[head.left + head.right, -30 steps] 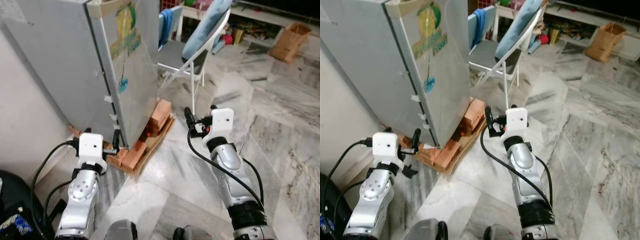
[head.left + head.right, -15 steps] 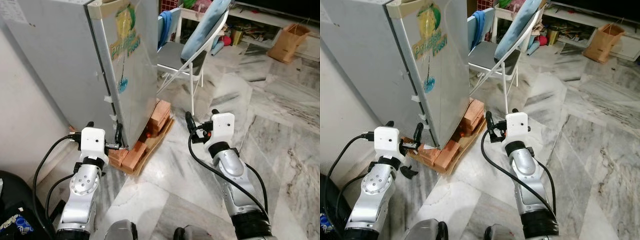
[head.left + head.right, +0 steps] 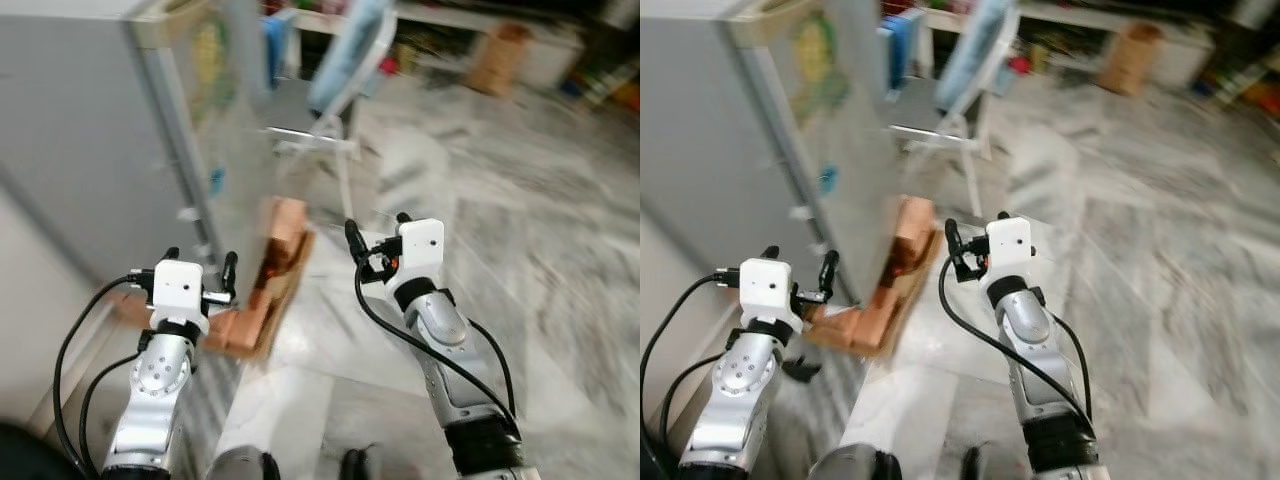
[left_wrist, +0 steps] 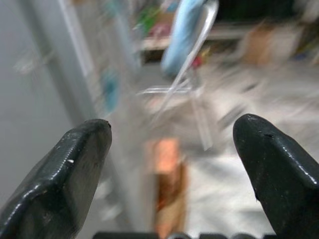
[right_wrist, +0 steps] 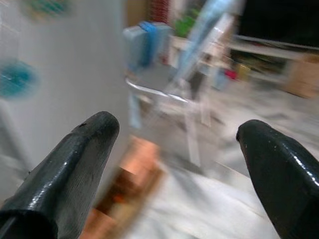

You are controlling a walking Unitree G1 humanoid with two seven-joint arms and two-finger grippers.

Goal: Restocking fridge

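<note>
We see the closed grey fridge [image 3: 110, 130] standing on orange bricks [image 3: 262, 290]. Our left tool [image 3: 200, 280] hovers beside its lower corner, our right tool [image 3: 375, 240] beyond the bricks; both gape wide, holding nothing. Everything looks blurred.

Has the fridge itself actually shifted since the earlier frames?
Cannot tell; the fridge keeps its place on the bricks, and the blurred views suggest the camera moved.

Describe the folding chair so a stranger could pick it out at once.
Start at the tall grey fridge on the left, which stands on bricks. Just beyond its front corner stands the chair, on the marble floor. Its thin white metal legs and the pale blue cloth draped over its back set it apart.
</note>
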